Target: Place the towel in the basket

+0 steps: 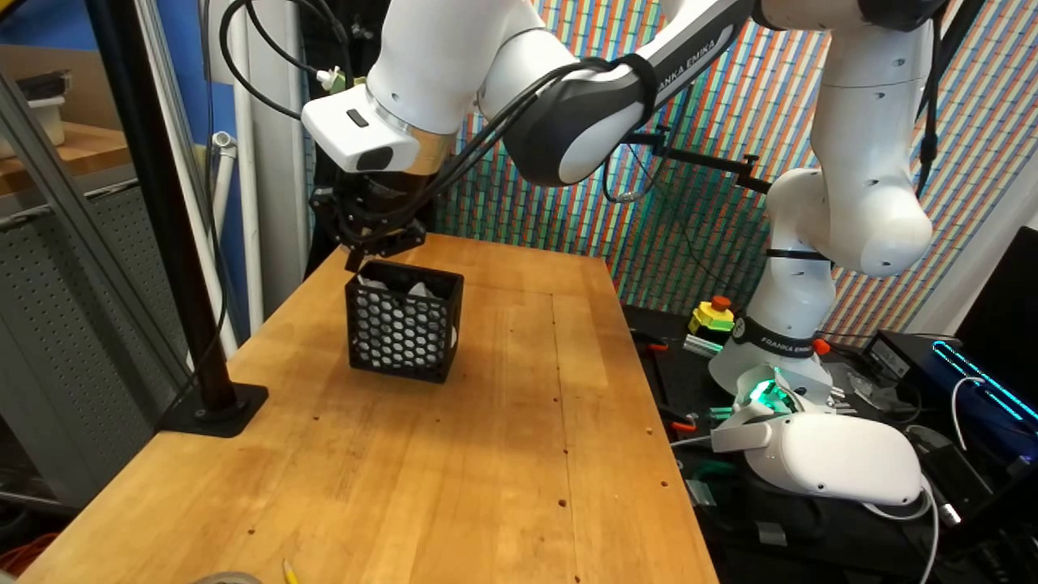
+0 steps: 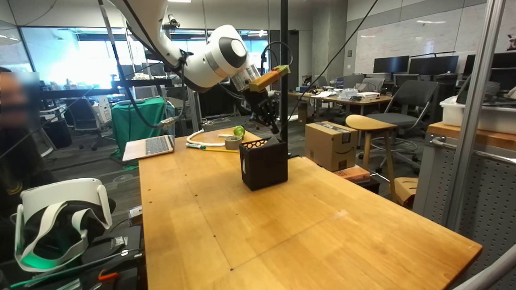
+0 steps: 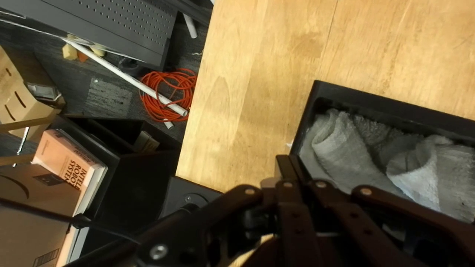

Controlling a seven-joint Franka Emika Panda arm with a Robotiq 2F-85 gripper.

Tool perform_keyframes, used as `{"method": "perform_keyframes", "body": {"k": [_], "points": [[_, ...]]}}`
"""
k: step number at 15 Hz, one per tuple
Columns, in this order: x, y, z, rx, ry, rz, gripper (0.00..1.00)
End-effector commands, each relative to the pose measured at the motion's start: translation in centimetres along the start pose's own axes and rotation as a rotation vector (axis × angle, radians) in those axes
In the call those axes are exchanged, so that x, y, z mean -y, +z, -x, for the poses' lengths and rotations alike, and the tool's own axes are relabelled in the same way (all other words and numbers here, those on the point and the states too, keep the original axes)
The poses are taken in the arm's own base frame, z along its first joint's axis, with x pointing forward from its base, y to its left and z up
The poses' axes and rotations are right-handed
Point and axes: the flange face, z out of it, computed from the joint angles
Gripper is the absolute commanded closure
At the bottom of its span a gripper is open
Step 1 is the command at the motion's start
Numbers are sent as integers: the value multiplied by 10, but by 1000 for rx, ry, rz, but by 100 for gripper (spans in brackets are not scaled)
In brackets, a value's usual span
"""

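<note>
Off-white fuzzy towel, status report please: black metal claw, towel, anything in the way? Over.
Claw shut, nothing held. Towel bunched inside black, perforated, box-shaped basket. In the way: claw close to the basket's rim; no other obstruction seen.

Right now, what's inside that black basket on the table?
A pale towel lies bunched inside the basket, its upper folds showing. Anything beneath the towel is hidden, and the gripper blocks part of the wrist view.

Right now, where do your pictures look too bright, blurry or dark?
In an exterior view, the window glares white and a patch at the left edge is blurred; in the wrist view, the claw looks very dark, and the towel looks mostly gray inside the shadowy basket.
</note>
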Motion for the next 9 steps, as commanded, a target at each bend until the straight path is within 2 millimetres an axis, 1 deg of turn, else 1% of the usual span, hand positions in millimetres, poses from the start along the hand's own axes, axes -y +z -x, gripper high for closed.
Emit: {"method": "perform_keyframes", "body": {"k": [1, 9], "points": [[-6, 0, 2, -21, 1, 23, 95], [-1, 0, 1, -17, 7, 18, 95]]}}
